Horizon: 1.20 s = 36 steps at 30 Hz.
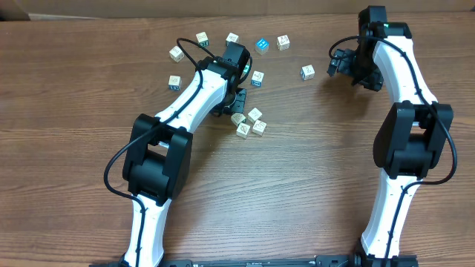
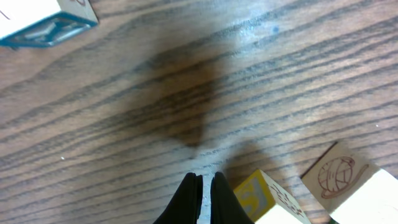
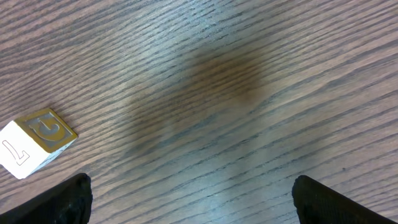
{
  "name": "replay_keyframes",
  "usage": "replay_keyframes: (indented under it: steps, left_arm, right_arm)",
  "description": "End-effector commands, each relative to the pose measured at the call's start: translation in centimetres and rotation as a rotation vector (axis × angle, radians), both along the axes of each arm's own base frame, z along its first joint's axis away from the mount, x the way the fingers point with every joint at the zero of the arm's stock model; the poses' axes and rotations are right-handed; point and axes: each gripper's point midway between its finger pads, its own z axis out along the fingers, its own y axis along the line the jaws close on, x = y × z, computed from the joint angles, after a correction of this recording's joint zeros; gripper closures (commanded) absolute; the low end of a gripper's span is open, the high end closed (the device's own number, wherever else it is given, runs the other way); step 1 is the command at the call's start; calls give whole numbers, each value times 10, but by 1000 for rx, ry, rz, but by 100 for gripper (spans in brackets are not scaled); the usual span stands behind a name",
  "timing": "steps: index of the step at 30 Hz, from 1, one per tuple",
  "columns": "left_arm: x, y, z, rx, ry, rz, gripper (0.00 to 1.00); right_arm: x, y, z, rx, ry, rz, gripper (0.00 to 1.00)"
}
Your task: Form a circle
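My left gripper point(image 2: 203, 198) is pressed together on nothing, with a yellow-faced letter cube point(image 2: 264, 200) just beside its fingertips. My right gripper point(image 3: 189, 202) is spread wide, a lone letter cube point(image 3: 37, 142) lying near, ahead of one finger.

Bright, even light comes from above; soft shadows lie on the table point(image 2: 186, 106); wrist views look sharp.

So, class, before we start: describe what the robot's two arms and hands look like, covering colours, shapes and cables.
The left arm and right arm have smooth, rounded white shells joined by chunky black joint housings. Thin black cables loop outside each arm. The left hand and right hand are black, each with two fingers. No lettering is readable.
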Motion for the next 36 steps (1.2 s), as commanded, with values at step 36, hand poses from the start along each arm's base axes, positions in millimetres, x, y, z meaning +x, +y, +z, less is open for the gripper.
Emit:
replay_keyframes:
  steps: [36]
  left_arm:
    - [-14, -9, -9, -43, 74, 4, 96]
  right_arm:
    - [7, -1, 19, -4, -48, -5, 0]
